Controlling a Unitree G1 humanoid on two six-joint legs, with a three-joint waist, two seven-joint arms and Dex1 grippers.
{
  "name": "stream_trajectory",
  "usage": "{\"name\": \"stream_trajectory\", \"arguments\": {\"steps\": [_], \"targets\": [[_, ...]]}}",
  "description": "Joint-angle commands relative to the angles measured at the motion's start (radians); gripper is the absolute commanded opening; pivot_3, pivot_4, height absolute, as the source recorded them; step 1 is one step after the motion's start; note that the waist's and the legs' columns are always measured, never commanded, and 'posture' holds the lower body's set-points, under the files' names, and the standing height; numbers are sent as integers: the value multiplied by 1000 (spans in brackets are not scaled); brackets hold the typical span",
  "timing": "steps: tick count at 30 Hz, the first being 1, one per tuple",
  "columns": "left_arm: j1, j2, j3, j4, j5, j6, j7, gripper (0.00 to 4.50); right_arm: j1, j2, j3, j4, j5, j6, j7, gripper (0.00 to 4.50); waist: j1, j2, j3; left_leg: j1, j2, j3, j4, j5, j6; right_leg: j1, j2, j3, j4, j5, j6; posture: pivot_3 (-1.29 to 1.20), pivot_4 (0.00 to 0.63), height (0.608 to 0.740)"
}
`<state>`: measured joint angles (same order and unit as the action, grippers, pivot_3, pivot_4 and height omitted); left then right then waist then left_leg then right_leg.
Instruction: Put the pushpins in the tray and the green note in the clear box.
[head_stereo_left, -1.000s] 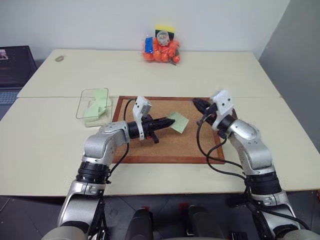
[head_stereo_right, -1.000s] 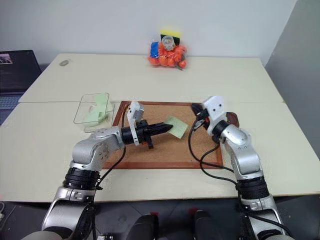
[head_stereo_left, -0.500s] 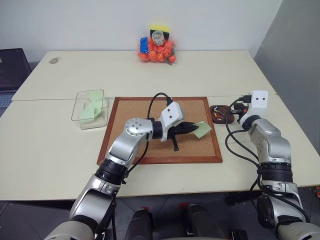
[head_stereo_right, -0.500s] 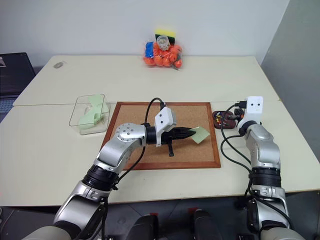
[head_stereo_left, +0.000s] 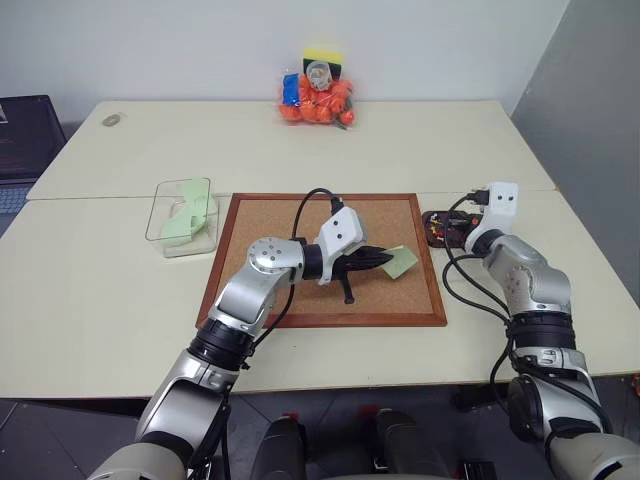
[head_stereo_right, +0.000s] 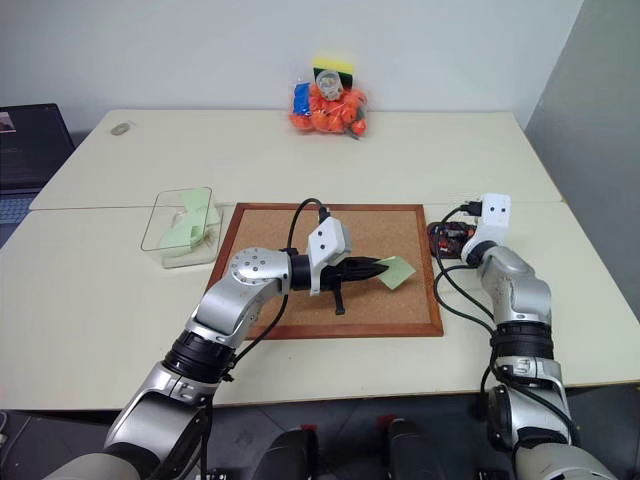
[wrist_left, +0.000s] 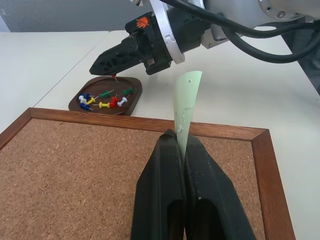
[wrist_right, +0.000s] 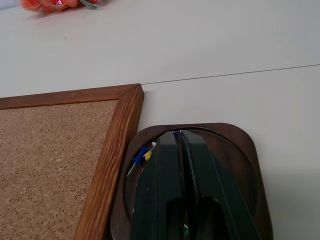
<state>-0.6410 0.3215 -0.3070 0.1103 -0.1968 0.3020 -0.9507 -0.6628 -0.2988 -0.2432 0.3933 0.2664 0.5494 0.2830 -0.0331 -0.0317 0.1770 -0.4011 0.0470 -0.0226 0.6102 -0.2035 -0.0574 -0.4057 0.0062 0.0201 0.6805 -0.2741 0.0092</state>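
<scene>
Green note (wrist_left: 186, 107) pinched by one end between the closed fingers of the left gripper (wrist_left: 180, 141), standing up from the fingertips above the cork board (head_stereo_left: 300, 230); its long axis continues the line of the fingers. Seen from the head, this gripper lies nearly level over the right half of the board and points toward the robot's right. The clear box (head_stereo_left: 168, 238) sits on the table (head_stereo_left: 100, 300) just off the board's left edge, on the opposite side from where the gripper points, and already holds other green slips. The coming move therefore seems to call for carrying the note back across the whole width of the board, and the left arm is much the nearer to the box.

Right gripper (wrist_left: 102, 66), fingers closed, hangs directly over the tray (wrist_right: 250, 165), a dark brown dish just beside the board's right frame. A thin pin shaft projects downward from its tip, so it appears to grip a single pin, a bit of its red head just visible. Pushpins (wrist_left: 102, 99) of several colours already lie in the tray, below the tip; by this reading a release would drop the pin among them.
</scene>
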Motion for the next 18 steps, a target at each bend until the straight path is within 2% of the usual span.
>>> {"name": "stream_trajectory", "arguments": {"steps": [1,11,12,14,15,18], "targets": [[-2,5,15,-40,3,-3,3,0,-41,1,-9,22,3,-47,-12,574,0,0,0,0,0,0,0,0,0,0,0,0,0,0,0,0,150,740],[-2,12,20,-44,-2,2,5,0,-51,-3,-15,40,11,-72,-8,2917,0,0,0,0,0,0,0,0,0,0,0,0,0,0,0,0,150,740],[-4,13,21,-41,-2,0,5,0,-49,-4,-15,36,11,-72,-6,3028,0,0,0,0,0,0,0,0,0,0,0,0,0,0,0,0,150,740],[-8,15,23,-34,-1,-2,4,0,-44,-6,-15,31,10,-73,-7,3539,0,0,0,0,0,0,0,0,0,0,0,0,0,0,0,0,150,740],[-10,15,25,-30,-1,-3,4,0,-42,-8,-14,28,7,-74,-8,3599,0,0,0,0,0,0,0,0,0,0,0,0,0,0,0,0,150,740],[-15,12,40,-25,-11,13,14,0,-24,-22,16,-1,-18,-95,10,4274,0,0,0,0,0,0,0,0,0,0,0,0,0,0,0,0,150,740]]}}
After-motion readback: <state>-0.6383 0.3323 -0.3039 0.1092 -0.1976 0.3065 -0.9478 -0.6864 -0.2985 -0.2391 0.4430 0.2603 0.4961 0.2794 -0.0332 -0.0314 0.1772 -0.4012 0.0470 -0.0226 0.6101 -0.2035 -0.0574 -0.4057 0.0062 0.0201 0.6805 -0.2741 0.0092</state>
